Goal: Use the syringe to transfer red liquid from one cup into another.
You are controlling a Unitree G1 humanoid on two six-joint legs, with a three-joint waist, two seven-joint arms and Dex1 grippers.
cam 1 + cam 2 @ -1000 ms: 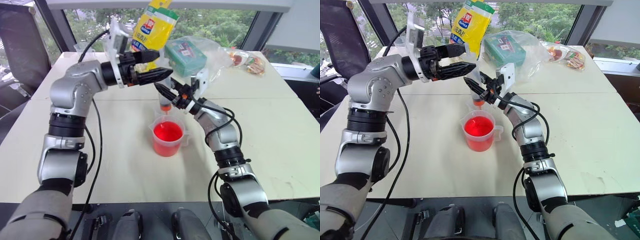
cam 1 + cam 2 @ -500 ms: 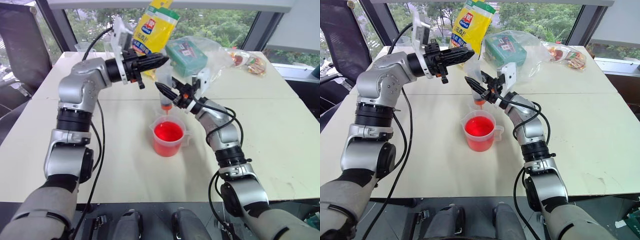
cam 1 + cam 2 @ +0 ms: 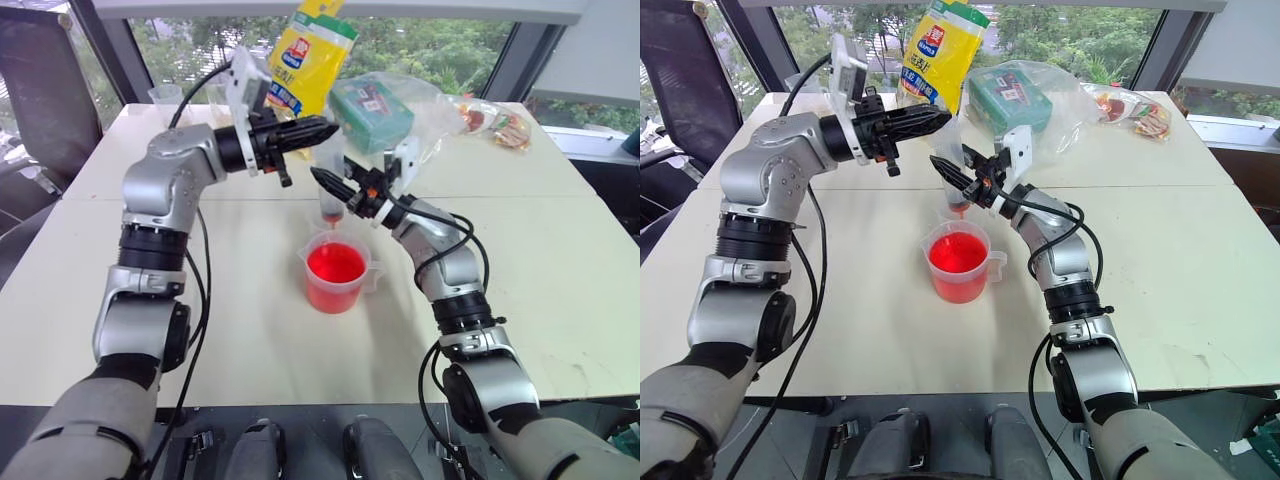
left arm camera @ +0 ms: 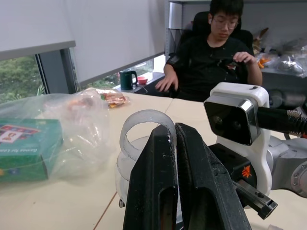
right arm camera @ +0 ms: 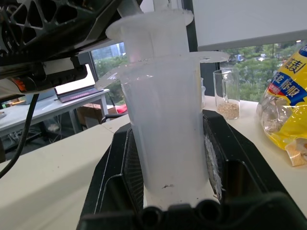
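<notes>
Syringe first: from the head cameras we see it standing upright over the handled beaker, its orange-red nozzle pointing down just above the red liquid that fills the beaker. Our right gripper is clamped on the clear barrel from the side. Our left gripper reaches across from the left with its fingers pressed together at the top of the plunger — whether they truly pinch the plunger ring we cannot tell from here. Behind on the table sit a yellow snack bag and a green box inside a clear plastic bag.

From the left wrist, we see our two black fingers closed against each other, with the plunger's translucent ring right behind their tips. A person in dark clothes sits beyond the table.

From the right wrist, the frosted barrel stands between our black pads — gripped firmly, flange and plunger rising above it. A clear cup with brownish contents stands farther back.
</notes>
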